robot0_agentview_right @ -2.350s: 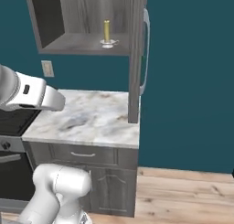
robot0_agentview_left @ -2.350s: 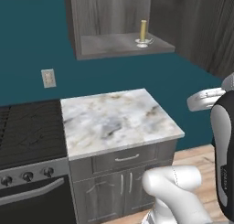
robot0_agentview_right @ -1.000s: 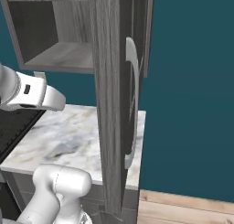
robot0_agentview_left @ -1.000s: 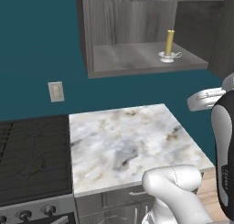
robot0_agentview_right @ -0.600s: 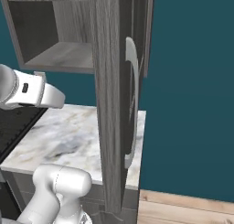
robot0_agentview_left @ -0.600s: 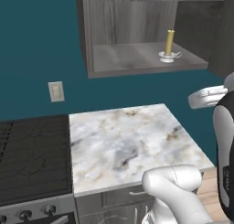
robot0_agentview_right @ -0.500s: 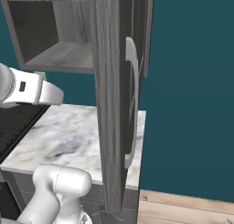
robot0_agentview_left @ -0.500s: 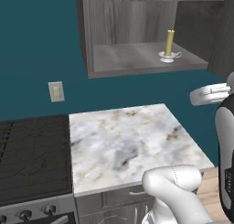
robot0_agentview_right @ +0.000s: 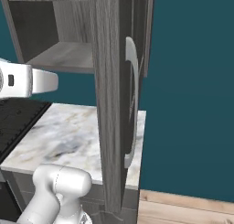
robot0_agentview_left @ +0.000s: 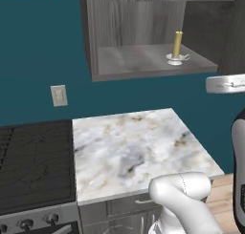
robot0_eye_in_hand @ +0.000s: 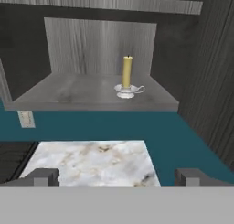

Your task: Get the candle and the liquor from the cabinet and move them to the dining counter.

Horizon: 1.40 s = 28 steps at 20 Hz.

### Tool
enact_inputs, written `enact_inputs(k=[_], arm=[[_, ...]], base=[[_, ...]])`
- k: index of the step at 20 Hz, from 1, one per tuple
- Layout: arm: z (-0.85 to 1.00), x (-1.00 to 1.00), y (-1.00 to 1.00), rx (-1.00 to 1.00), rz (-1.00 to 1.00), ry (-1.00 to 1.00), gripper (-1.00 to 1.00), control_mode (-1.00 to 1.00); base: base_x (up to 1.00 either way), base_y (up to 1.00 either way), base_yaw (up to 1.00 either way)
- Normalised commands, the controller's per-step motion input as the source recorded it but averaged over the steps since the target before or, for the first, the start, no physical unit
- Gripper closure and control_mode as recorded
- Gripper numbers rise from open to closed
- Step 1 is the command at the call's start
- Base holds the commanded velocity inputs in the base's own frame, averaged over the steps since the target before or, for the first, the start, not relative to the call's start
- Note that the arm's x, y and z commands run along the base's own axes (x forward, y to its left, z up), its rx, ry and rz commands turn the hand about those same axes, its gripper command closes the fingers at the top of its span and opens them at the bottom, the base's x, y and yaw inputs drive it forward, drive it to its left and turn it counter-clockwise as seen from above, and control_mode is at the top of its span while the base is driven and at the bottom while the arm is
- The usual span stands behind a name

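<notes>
The end effector [robot0_eye_in_hand: 117, 177] shows its two dark fingertips at the bottom of the hand view, spread wide apart with nothing between them. Straight ahead of it and higher in that frame stands the candle [robot0_eye_in_hand: 127, 72], right of centre on the cabinet shelf [robot0_eye_in_hand: 77, 93] and well apart from the fingertips. Its long axis is upright, rising from a small white saucer holder [robot0_eye_in_hand: 127, 91] with a loop handle pointing to the frame's right. In the left base view the candle [robot0_agentview_left: 177, 44] sits at the upper right, near the front right corner of the open cabinet [robot0_agentview_left: 139, 61], above the marble surface [robot0_agentview_left: 139, 152]. The right base view has the swung-open door [robot0_agentview_right: 112, 99] with its silver bar handle [robot0_agentview_right: 132, 102] standing edge-on in the middle. The liquor cannot be made out on the shelf. The coming reach likely calls for travelling forward and up, fingertips bracketing the stick from its sides.
</notes>
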Motion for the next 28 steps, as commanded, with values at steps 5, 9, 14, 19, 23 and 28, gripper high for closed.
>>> enact_inputs(k=[5,9,14,19,23,28], arm=[[0.23,0.0,-0.05,0.01,0.0,-0.13,-1.0,-1.0],[0.17,0.0,-0.02,0.02,0.0,-0.11,-1.0,-1.0],[0.02,0.05,0.0,0.01,0.0,-0.06,-1.0,-1.0],[0.0,0.17,0.0,0.0,0.0,-0.09,-1.0,-1.0],[0.0,0.22,0.0,0.0,0.0,-0.08,-1.0,-1.0],[0.0,0.24,0.0,0.0,0.0,-0.03,-1.0,-1.0]], base=[[0.0,0.0,0.0],[0.0,0.0,0.0],[0.0,0.0,0.0],[0.0,0.0,0.0],[0.0,0.0,0.0],[0.0,0.0,0.0]])
